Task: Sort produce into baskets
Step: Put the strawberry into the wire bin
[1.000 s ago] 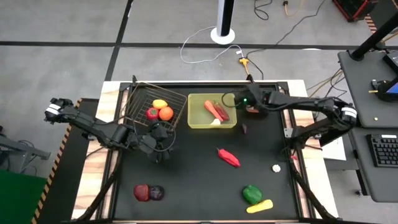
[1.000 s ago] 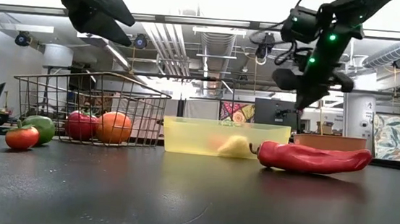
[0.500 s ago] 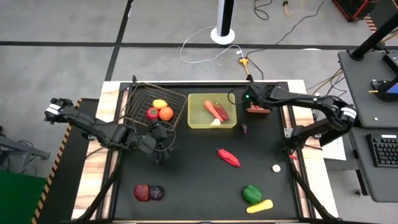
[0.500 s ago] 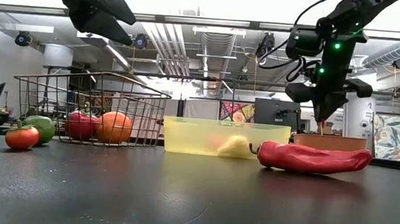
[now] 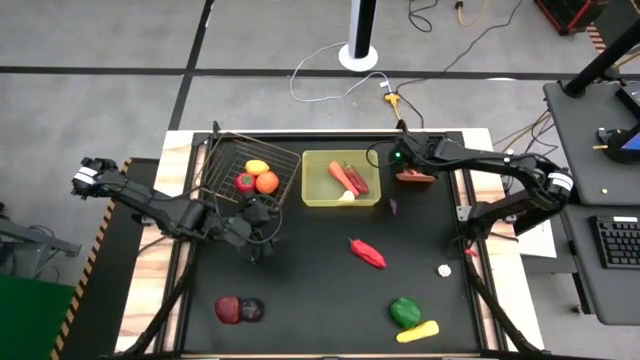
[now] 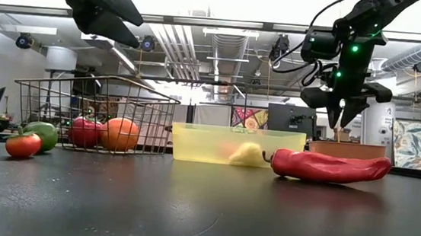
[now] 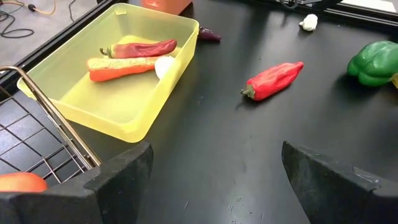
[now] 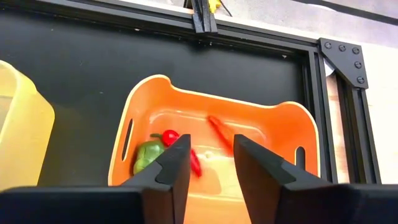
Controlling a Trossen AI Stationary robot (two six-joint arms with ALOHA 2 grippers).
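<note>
My right gripper [image 8: 211, 155] hangs open above the salmon-red bin [image 8: 273, 118] at the table's far right, fingers slanting down. In the bin below it lie a small red chili [image 8: 221, 133], a green piece [image 8: 147, 155] and a red piece [image 8: 170, 136]. My left gripper [image 7: 214, 171] stands open and holds nothing, above the table by the near right corner of the wire basket [image 5: 228, 160]. That basket holds a lemon [image 5: 257, 167], a tomato [image 5: 244, 182] and an orange fruit [image 5: 267, 182]. The yellow-green tray [image 5: 311, 160] holds a carrot [image 7: 118, 70], a chili [image 7: 140, 48] and a white piece.
Loose on the table: a long red pepper [image 5: 367, 252] mid-table, a purple piece [image 5: 392, 207] near the bin, garlic [image 5: 444, 269] at the right, a green pepper [image 5: 404, 311] with a yellow piece [image 5: 418, 330] near right, two dark red pieces [image 5: 238, 309] near left.
My right gripper has gone slightly toward the table's right edge, still over the salmon-red bin, and has tipped further down. There its fingers have parted a little. The left arm has kept still.
</note>
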